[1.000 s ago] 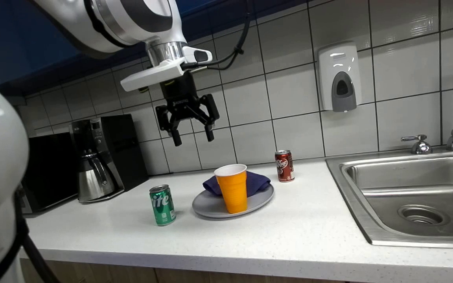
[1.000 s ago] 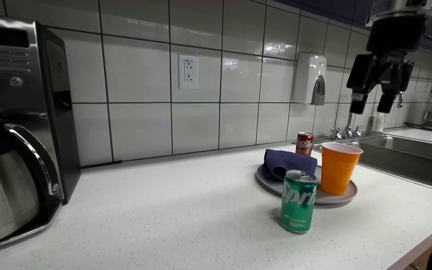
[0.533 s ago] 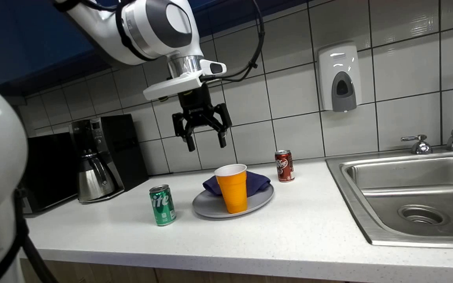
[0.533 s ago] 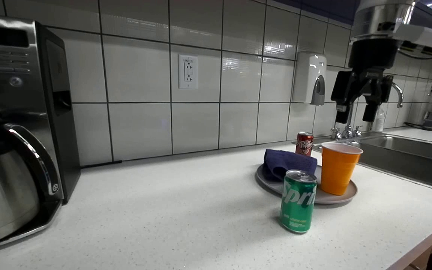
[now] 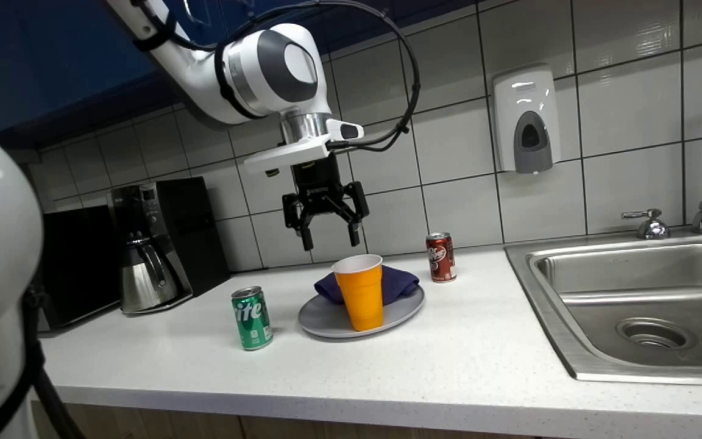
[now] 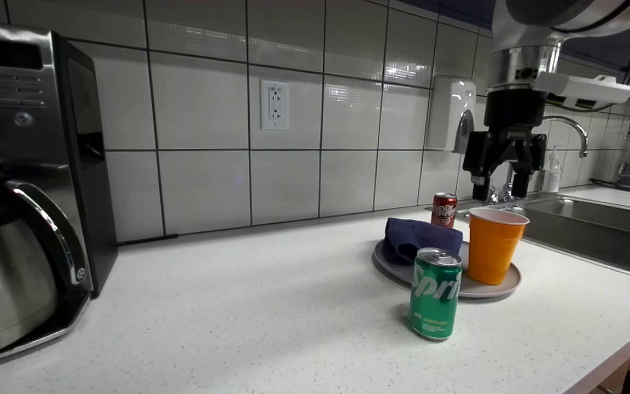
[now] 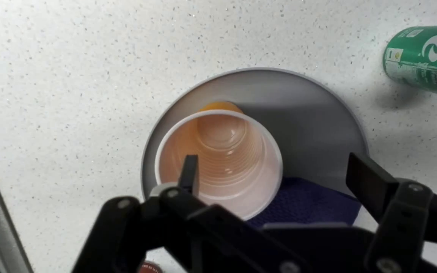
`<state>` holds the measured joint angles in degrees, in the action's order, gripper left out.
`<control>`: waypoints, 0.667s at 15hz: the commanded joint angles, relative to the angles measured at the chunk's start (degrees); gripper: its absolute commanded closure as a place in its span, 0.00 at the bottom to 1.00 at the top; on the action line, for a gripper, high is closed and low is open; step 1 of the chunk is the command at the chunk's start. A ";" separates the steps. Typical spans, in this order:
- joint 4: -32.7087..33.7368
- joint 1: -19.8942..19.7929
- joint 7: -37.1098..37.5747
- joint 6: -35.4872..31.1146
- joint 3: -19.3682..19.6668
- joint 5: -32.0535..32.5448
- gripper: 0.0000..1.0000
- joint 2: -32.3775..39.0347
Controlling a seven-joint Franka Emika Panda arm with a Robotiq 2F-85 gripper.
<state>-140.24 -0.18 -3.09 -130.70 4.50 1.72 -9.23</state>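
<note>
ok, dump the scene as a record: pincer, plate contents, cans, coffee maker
pincer: open, empty, higher than the orange cup, not touching it
orange cup: upright, empty, on the gray plate
dark blue cloth: folded, on the gray plate
Sprite can: upright on the counter, off the gray plate
Dr Pepper can: upright on the counter, nearer the sink than the Sprite can
coffee maker: at the left of both exterior views

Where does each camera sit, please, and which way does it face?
In an exterior view: before the counter, facing the tiled wall; arm, gripper show.
In an exterior view: near coffee maker, facing along that wall; arm, gripper show.
Wrist view: above the orange cup, facing down; fingers show.
Both exterior views share the green can.
</note>
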 commanded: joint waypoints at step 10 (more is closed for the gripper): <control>8.41 -0.49 -2.11 1.21 -1.35 -4.02 0.00 12.13</control>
<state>-134.44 -0.09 -3.69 -130.69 4.12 -0.68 0.46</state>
